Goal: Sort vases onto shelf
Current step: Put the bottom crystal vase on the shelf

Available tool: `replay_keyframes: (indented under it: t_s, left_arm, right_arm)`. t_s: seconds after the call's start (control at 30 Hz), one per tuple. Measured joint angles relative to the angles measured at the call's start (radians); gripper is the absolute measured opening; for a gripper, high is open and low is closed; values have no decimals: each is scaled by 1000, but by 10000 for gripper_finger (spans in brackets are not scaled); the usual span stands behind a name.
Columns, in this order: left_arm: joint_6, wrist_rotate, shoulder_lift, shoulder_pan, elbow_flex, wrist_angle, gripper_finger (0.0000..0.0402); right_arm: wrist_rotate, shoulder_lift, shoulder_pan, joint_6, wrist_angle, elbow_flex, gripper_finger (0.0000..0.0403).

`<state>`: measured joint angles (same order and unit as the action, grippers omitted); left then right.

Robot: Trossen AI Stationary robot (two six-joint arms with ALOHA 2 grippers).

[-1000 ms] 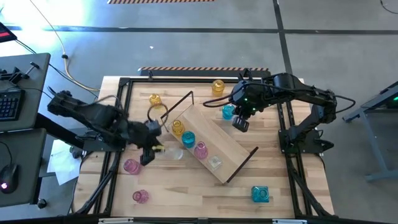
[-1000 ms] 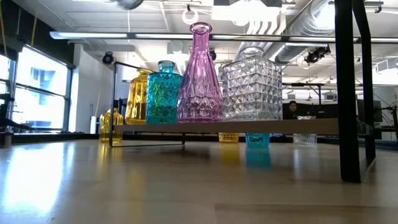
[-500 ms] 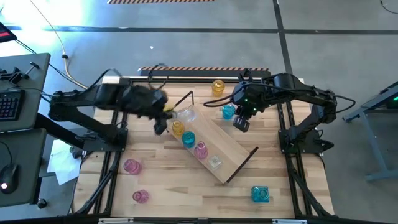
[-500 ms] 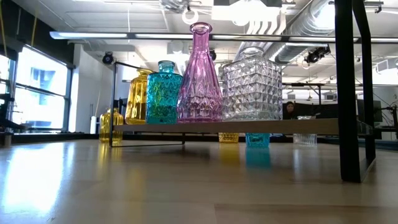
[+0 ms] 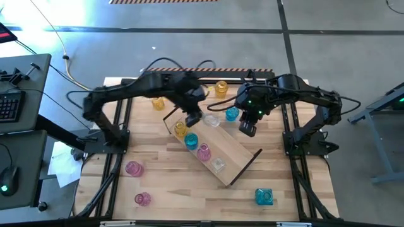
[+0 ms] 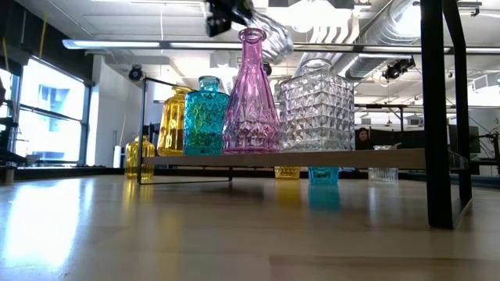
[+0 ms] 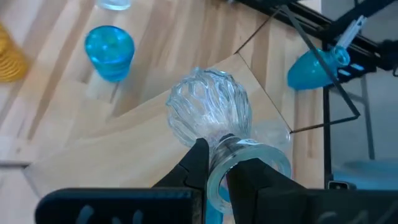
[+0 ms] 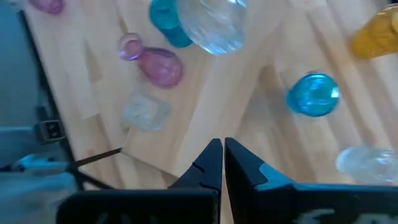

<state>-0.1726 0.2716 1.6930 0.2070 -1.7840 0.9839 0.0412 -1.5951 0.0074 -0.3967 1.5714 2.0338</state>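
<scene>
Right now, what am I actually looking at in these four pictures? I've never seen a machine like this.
These are two dark robot arms at a slatted wooden table, sorting small glass vases onto a light-wood shelf. One picture looks straight down from above, one looks level across the tabletop, and two come from cameras on the arms' wrists.

The left gripper is pinching a clear vase by its rim, holding it in the air over the shelf's far end. The right gripper is shut and empty, hovering over the table beside the shelf.

Four vases already stand in a row on the shelf: amber, teal, pink and a clear square one. More vases, pink, amber and blue, wait on the table around it.
</scene>
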Motion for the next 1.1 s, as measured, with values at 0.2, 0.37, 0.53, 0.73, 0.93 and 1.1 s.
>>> replay_keyframes:
  t_s: [0.2, 0.37, 0.53, 0.73, 0.93, 1.1]
  left_arm:
    - [122, 3, 155, 30, -159, 164, 25]
    - [204, -22, 244, 42, -241, 280, 26]
    - [234, -51, 296, 41, -259, 308, 26]
    - [264, -57, 348, 39, -259, 315, 26]
    - [311, -95, 383, 44, -259, 373, 26]
    - [345, -140, 401, 48, -259, 411, 26]
  right_arm:
    - [66, 20, 26, 4, 0, 0, 0]
    - [50, 44, 28, -22, 0, 0, 0]
    - [17, 66, 28, -25, 0, 0, 0]
    - [2, 76, 26, -24, 0, 0, 0]
    - [-15, 77, 25, -9, -1, 0, 0]
    - [-15, 77, 26, -6, 0, 0, 0]
